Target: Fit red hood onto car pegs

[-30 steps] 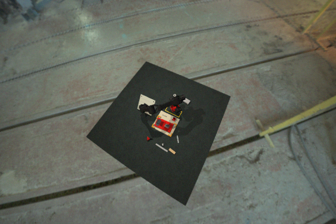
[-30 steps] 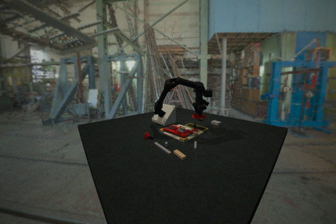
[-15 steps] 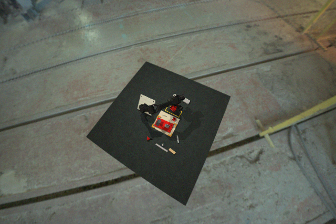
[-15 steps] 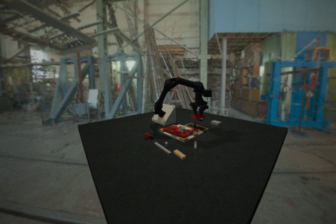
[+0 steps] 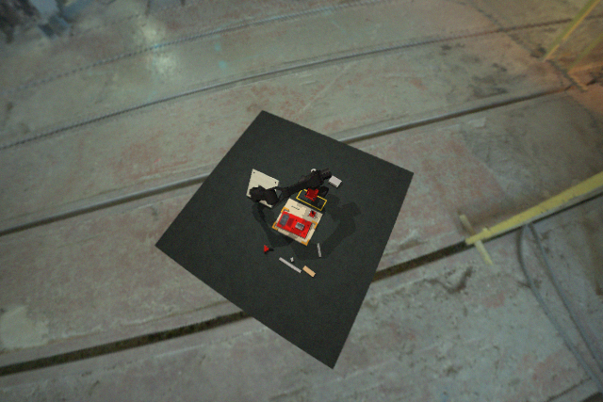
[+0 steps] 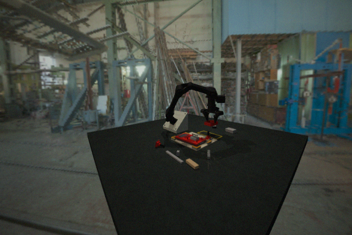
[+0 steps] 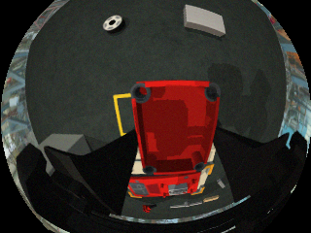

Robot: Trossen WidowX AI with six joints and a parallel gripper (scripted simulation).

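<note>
My gripper is shut on the red hood and holds it in the air. The hood hangs over the yellow-outlined rectangle, just behind the car. In the wrist view the hood's hollow underside and dark corner holes face the camera. The red car chassis sits in its pale jig, with the grey engine block on its deck. The pegs are too small to make out.
A grey block lies behind right of the jig. A small washer lies nearby. A red piece, a grey bar, a wooden block and a small pin lie in front. The arm's base stands at the back left.
</note>
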